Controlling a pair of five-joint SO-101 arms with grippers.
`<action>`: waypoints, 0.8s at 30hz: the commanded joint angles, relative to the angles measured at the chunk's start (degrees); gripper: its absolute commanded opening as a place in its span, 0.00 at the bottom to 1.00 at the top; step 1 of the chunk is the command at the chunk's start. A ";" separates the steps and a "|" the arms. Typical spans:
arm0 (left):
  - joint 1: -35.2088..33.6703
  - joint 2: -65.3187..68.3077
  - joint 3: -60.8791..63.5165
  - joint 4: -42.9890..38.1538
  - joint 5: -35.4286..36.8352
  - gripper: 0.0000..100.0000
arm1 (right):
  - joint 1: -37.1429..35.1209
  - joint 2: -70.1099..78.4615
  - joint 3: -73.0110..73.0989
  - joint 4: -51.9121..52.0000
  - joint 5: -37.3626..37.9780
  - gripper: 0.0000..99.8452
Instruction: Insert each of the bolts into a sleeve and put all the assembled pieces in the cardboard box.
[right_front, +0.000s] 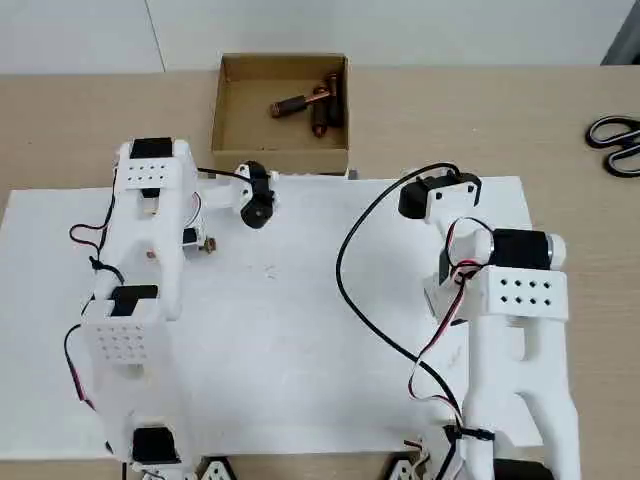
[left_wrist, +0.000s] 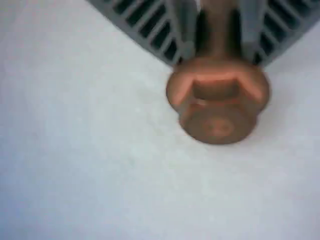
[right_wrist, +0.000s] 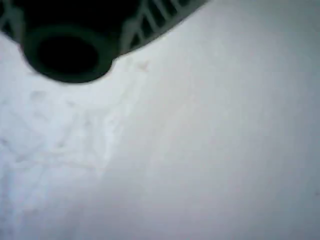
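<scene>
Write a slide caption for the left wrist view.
Copper bolt clamped between grey ribbed jaws over a white sheet.

Bright, diffuse light is spreading evenly over the white mat (right_front: 300, 340), soft shadow is gathering close around the bolt (left_wrist: 217, 100) clamped in the left gripper (left_wrist: 217, 25)

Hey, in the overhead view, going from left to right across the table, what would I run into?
left arm → bolt at its tip → cardboard box → right arm → scissors
</scene>
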 joint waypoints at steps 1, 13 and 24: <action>0.97 -3.96 -4.26 6.24 -10.29 0.00 | 0.22 -1.19 -0.26 -0.40 -0.53 0.00; 0.79 -11.43 -6.29 6.07 -2.37 0.00 | 0.13 -1.71 -0.53 -0.48 -0.62 0.00; 1.32 -21.01 -6.29 6.07 11.69 0.00 | -6.29 -1.80 -7.65 4.62 -6.77 0.00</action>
